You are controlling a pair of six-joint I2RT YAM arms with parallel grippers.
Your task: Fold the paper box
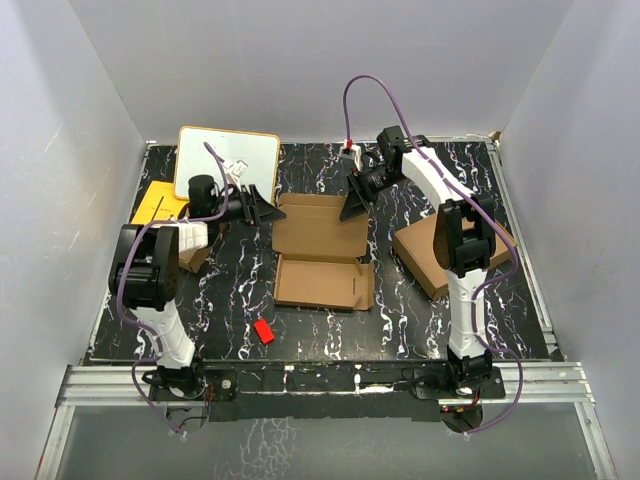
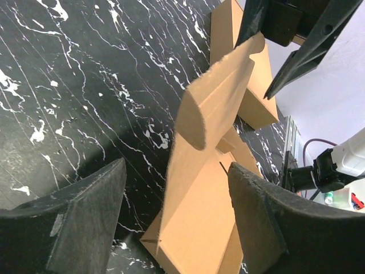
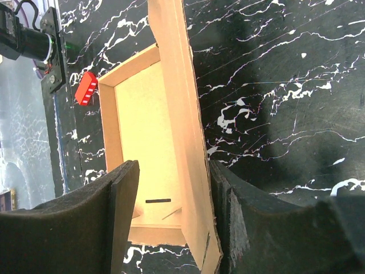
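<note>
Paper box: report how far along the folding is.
Done: the tray walls of the paper box stand up. In hand: the right gripper, open, straddles the raised side flap of the lid; the left gripper, open, faces the opposite flap. Remaining: the lid lies open, not closed over the tray.

We see open table [image 1: 225,300] left of the paper box [image 1: 322,282]; along the near edge only a small red block [image 1: 264,331] interrupts. To the right, a bigger brown box [image 1: 425,262] leaves a narrow lane. At its far corners, the left gripper [image 1: 272,210] and right gripper [image 1: 350,208] crowd in.
</note>
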